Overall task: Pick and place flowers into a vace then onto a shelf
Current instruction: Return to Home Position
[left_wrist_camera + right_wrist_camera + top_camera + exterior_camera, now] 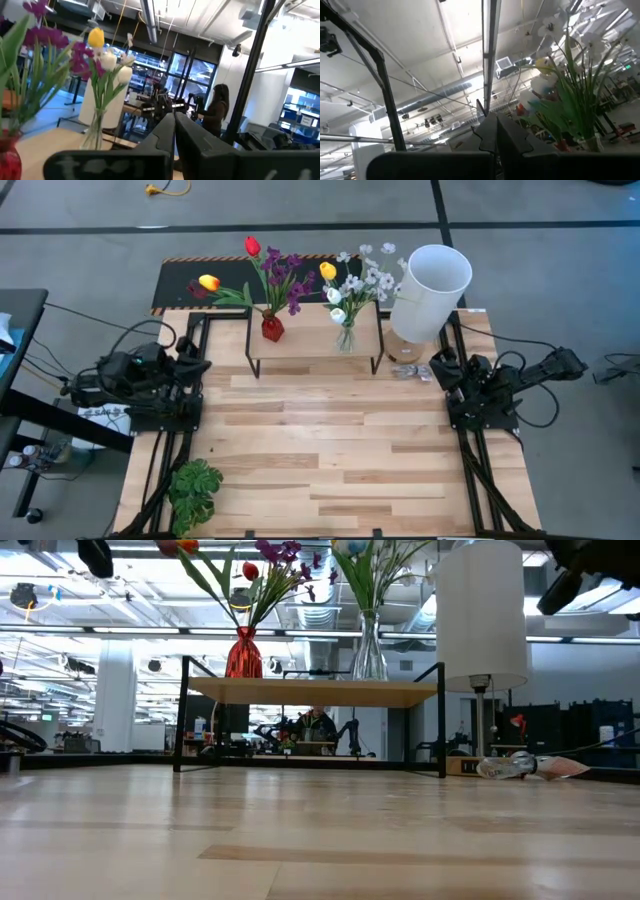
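A pale plank surface (320, 450) is seen from above, and at low level a wide hall of ceiling lights is seen behind it. At the far middle the shelf (310, 348) is set, and everything here is placed from it.

On the shelf's top a red vase (272, 328) is stood toward the left end and a clear vase (345, 338) toward the right end. The flowers (285, 275) are all held in these two. A red tulip (252, 246), an orange-yellow tulip (209, 282) and the purple bunch are carried by the red vase. A yellow tulip (328, 271), white tulips (335, 304) and small white blossoms (372, 275) are carried by the clear one.

Just beside the shelf's right end a white lamp (432, 288) is stood. At its foot a small crinkled thing (410, 371) is left lying.

The left hand (195, 358) is parked well to the left of the shelf, clear of it. In the left wrist view its fingers (167, 131) are seen pressed together with nothing between them.

The right hand (440, 367) is held off the shelf's right front leg, close to the lamp's foot. Its fingers (489, 132) are likewise seen closed on nothing.

A leafy plant (195, 492) is laid well apart from the shelf, toward the near left. Under the shelf's plank, far back in the hall, a person (318, 725) is glimpsed.
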